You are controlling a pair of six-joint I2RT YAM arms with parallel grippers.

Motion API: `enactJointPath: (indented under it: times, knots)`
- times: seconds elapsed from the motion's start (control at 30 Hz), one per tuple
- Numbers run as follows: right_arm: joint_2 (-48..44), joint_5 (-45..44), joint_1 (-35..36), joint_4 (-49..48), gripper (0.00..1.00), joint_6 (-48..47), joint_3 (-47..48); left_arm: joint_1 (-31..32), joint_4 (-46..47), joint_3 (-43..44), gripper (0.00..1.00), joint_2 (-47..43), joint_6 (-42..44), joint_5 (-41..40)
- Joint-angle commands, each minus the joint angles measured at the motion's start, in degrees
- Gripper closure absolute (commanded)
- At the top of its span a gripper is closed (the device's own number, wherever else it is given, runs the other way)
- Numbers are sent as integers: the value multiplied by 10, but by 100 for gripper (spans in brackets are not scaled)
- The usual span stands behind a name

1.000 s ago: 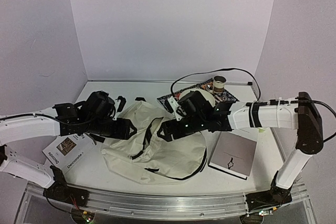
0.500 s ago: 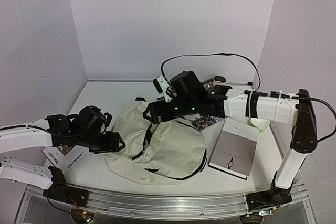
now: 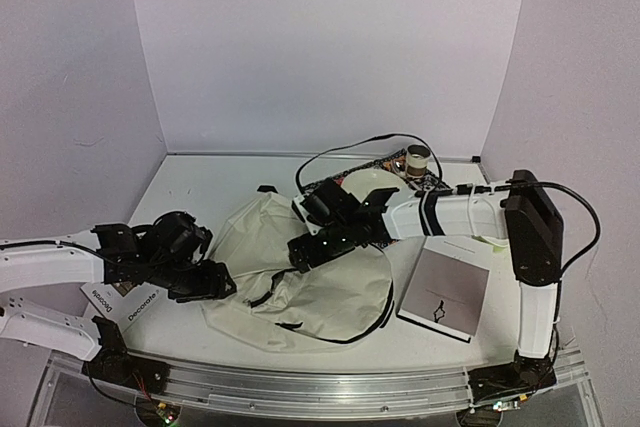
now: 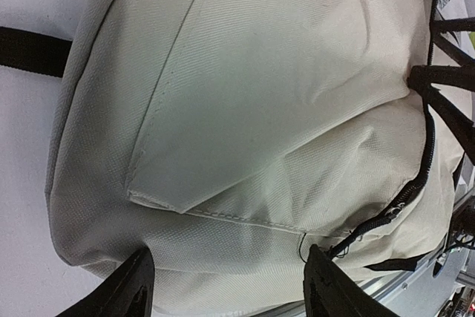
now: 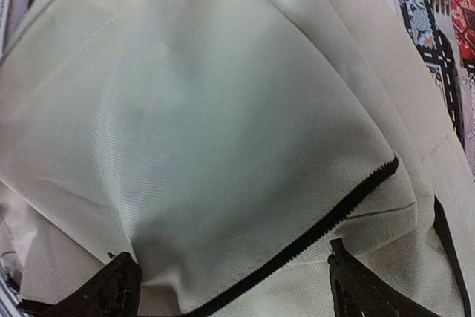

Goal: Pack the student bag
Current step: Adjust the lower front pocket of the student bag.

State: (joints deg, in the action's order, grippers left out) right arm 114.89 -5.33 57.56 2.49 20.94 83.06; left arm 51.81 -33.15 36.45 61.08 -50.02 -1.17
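Observation:
The student bag lies flat in the middle of the table, cream fabric with black zipper trim and dark straps. My left gripper sits at the bag's left edge. In the left wrist view the bag fills the frame and the left gripper stands open, its fingertips wide apart over a stitched fabric flap. My right gripper hovers over the bag's upper middle. In the right wrist view it is open above the bag, and the black zipper runs between its fingers. Neither gripper holds anything.
A grey book lies right of the bag. A white booklet lies under the left arm. At the back are a patterned black-and-red item, a white bowl and a small cup. A black cable loops above them.
My right gripper lifted toward the back, then came forward and down onto the bag's upper middle. My left gripper drew back to the bag's left edge and opened a little wider.

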Motion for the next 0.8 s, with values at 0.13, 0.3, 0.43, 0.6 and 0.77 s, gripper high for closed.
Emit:
enactJointPath:
  times: [0.13, 0.3, 0.43, 0.6, 0.77]
  knots:
    - [-22, -43, 2, 44, 14, -32, -21, 2, 6, -15, 28, 5, -54, -15]
    - [-69, -13, 10, 51, 16, -69, -18, 2, 52, -37, 33, 23, -68, -17]
    - [-101, 5, 32, 55, 16, -106, -16, 1, 80, -47, 41, 47, -74, -17]
    - [-109, 80, 64, 55, 18, -176, -3, 2, 100, -44, 46, 81, -66, -20]
    - [-70, 148, 92, 69, 24, -276, 29, 2, 105, -39, 48, 88, -60, -23]
